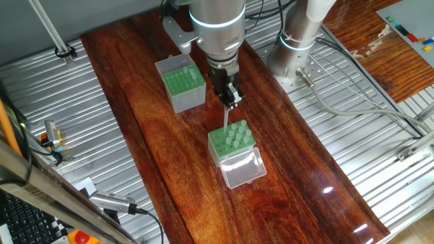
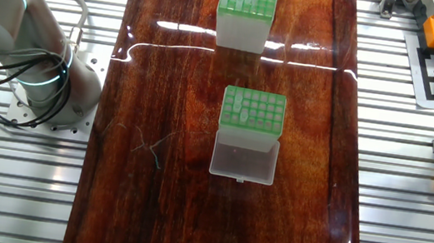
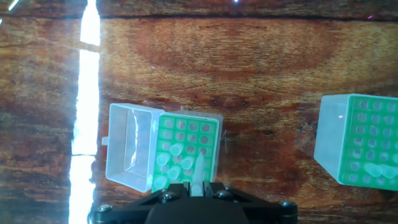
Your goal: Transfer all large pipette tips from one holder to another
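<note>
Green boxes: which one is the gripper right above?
The clear-sided box with its lid flopped open; the gripper holds a tip over it. The grey-sided box sits apart.

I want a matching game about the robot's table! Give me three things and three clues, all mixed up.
Things:
1. hand
2. clear-sided box
3. grey-sided box

Clues:
A. lid flipped open above the table
B. pinching one pipette tip
C. stands to one side of the arm

Pairs: 1-B, 2-A, 3-C
</note>
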`<state>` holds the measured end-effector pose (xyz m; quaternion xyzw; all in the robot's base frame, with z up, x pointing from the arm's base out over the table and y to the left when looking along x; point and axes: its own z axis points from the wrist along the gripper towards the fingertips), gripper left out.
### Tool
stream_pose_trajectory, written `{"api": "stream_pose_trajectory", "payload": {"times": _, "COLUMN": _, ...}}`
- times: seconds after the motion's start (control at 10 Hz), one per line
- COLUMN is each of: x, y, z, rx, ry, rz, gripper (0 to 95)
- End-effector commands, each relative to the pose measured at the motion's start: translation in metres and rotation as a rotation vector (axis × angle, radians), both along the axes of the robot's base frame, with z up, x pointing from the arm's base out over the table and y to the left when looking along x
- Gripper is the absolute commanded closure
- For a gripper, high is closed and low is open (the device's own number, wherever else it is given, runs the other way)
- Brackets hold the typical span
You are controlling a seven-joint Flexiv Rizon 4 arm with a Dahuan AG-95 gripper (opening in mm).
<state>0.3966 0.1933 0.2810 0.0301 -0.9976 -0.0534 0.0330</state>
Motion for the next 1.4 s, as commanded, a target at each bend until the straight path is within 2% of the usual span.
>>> {"api": "stream_pose_trajectory", "payload": {"times": 0.1, "x": -0.0009, "y": 0.0005, "z": 0.0032, "rx": -0.006, "ry": -0.006, "rz": 0.029, "gripper": 95.0}}
{"api": "stream_pose_trajectory", "payload": {"times": 0.5, "x": -0.003, "y": 0.0034, "z": 0.0102, "rx": -0.017, "ry": -0.011, "rz": 0.061, "gripper": 95.0}}
{"api": "stream_pose_trajectory", "payload": {"times": 1.0, "x": -0.003, "y": 0.0034, "z": 0.0102, "rx": -0.021, "ry": -0.032, "rz": 0.124, "gripper": 95.0}}
{"api": "stream_pose_trajectory", "payload": {"times": 1.4, "x": -0.003, "y": 0.0034, "z": 0.0102, "rx": -0.039, "ry": -0.034, "rz": 0.154, "gripper": 95.0}}
